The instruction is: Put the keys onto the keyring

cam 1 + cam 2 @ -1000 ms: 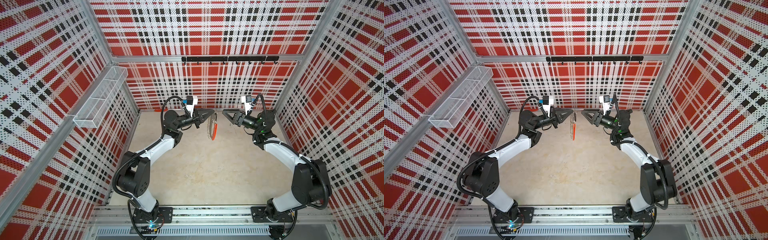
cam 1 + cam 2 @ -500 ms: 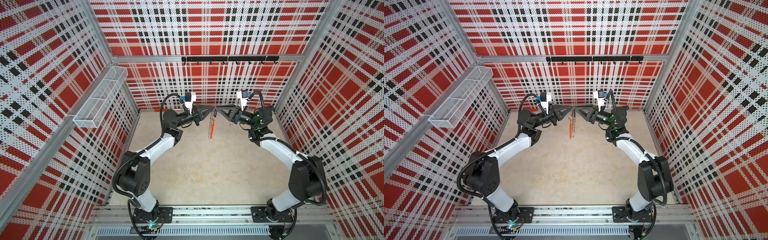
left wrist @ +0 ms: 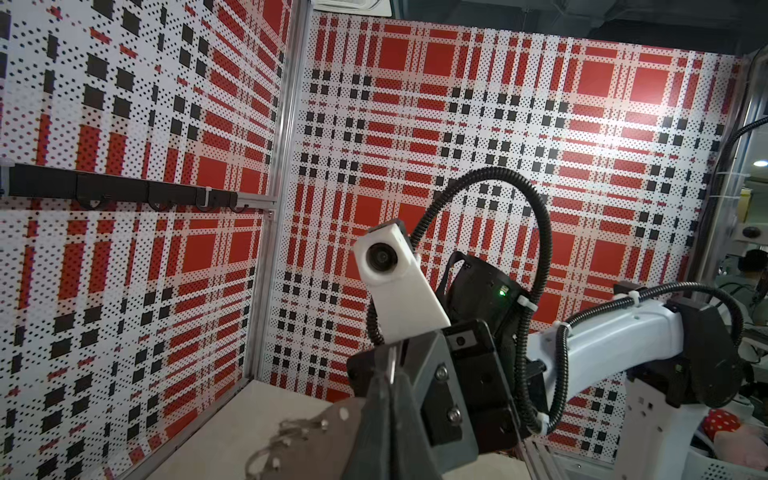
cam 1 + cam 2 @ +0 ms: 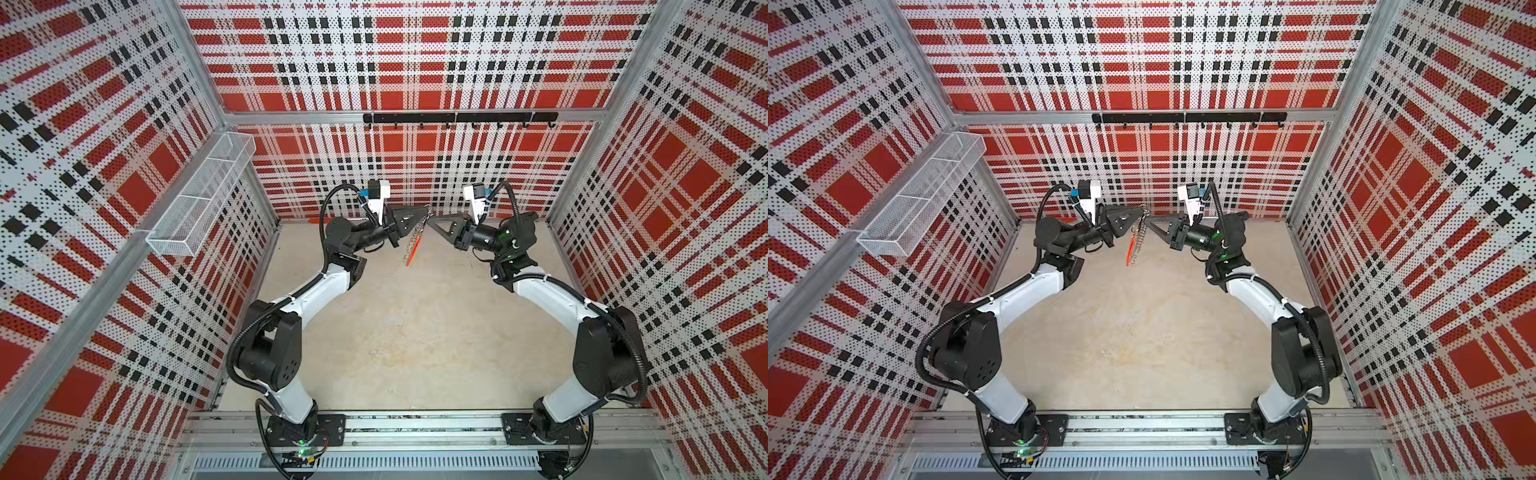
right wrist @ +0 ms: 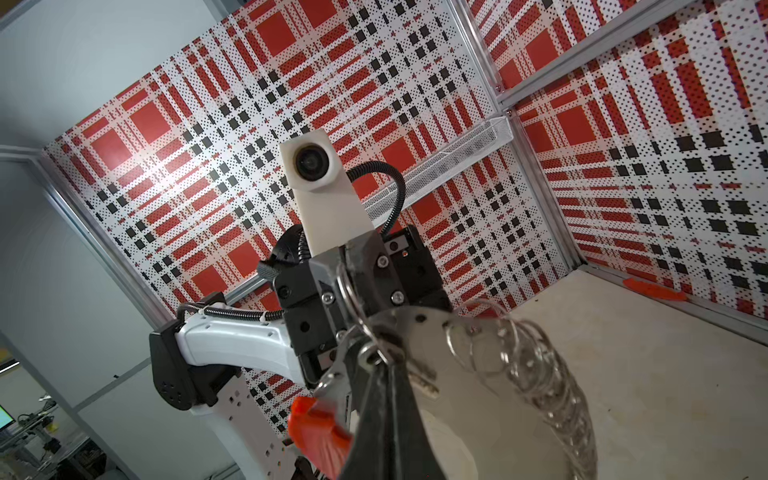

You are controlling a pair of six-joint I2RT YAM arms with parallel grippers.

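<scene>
Keyring [image 4: 412, 246] hangs near the bench's [image 4: 415, 332] far edge, left claw [image 4: 425, 210] and right claw [image 4: 434, 217] both clamped on its top, likely steadying it for keys.

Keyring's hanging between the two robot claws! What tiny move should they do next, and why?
The left gripper and right gripper are both shut, tip to tip, at the top of the keyring, which dangles above the table. So I'd guess the right one should tug gently to test its pinch; a big pull might drop it.
</scene>
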